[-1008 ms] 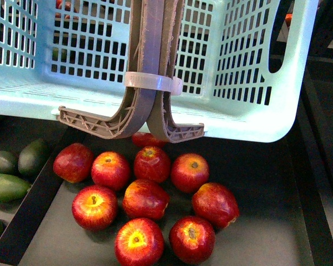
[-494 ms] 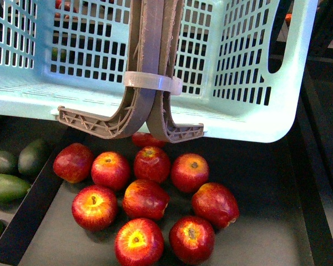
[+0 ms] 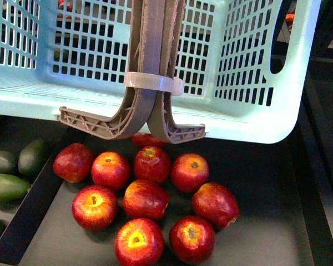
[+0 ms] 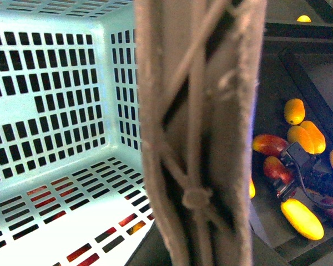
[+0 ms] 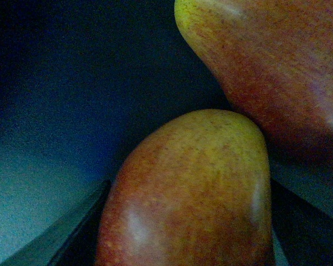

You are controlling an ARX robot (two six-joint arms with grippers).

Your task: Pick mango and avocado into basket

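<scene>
Right hand (image 4: 291, 176) is low among the fruit in a dark bin beside the basket (image 3: 255, 119). It shows only on the left wrist cam, as a black block w/ cable. Fingers are hidden, so can't tell if they're spread or pinching anything. Its own cam is jammed right up to the mango (image 5: 194, 194), red w/ a yellow blush, and a 2nd one touches it. Left hand's dark fingers show at the bottom of the left wrist cam, on both sides of the handle. Its cam looks along the grey-brown handles (image 4: 200, 127), so it prob. carries the basket by them, but that's a guess.

Change vs a sec ago is small: the basket has drifted a touch to the right and its near rim sits a hair lower. Apples (image 3: 146, 198) and the green fruit haven't budged. Reads as sway or re-aiming, not a drop-off. No fruit lies on the basket floor in view, so prob. still the 1st pick, w/ both items to go.

Room:
- **Basket:** hangs over the apple bin, handle feet just above the back row.
- **Avocado:** the avocado (image 3: 33, 156) lies w/ other green ones in the next compartment left, past a dark divider (image 3: 41, 194). The basket's left end overhangs that side, so coming in from above is cramped.
- **Apple bin:** bare floor right of the apples is open.
- **Mango:** yellow mangoes (image 4: 302, 219) crowd close and the bin walls are near. Tight.
</scene>
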